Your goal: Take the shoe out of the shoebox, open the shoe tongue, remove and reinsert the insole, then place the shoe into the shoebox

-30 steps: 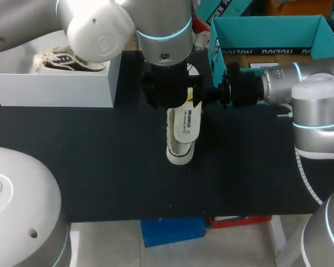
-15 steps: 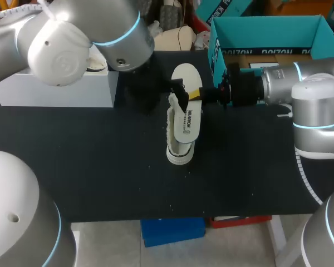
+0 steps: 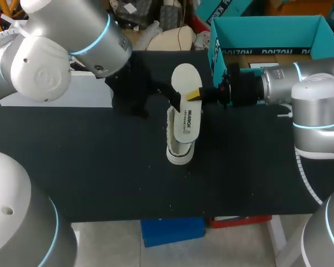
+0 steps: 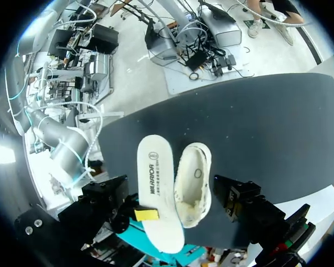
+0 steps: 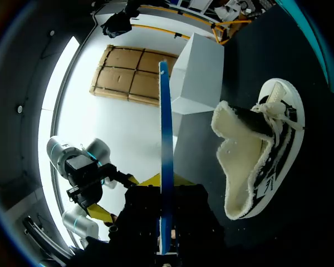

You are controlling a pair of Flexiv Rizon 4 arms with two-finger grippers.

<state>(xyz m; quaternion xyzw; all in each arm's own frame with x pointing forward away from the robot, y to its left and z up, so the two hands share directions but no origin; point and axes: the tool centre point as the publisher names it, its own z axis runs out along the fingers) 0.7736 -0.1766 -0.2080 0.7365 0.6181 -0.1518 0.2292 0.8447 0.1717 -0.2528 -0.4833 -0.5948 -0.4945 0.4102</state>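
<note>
The left arm point(image 3: 72, 39) is drawing away from the shoe point(image 3: 177, 153), which is resting on the counter point(image 3: 100, 167), while the right gripper point(image 3: 196, 94) is staying clenched on the insole point(image 3: 186, 78) just above that shoe.

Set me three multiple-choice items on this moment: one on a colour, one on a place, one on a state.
1. The open cardboard box by the right arm is: A red, B teal, C yellow.
2. The white fleece-lined shoe is: A on the black table, B inside that box, C held in the air.
3. The right gripper is: A open, B shut on the flat white insole, C shut on the shoe.
Answers: 1 B, its walls are teal. 2 A, it lies on the tabletop outside the box. 3 B, the insole is clamped between its fingers above the shoe.
</note>
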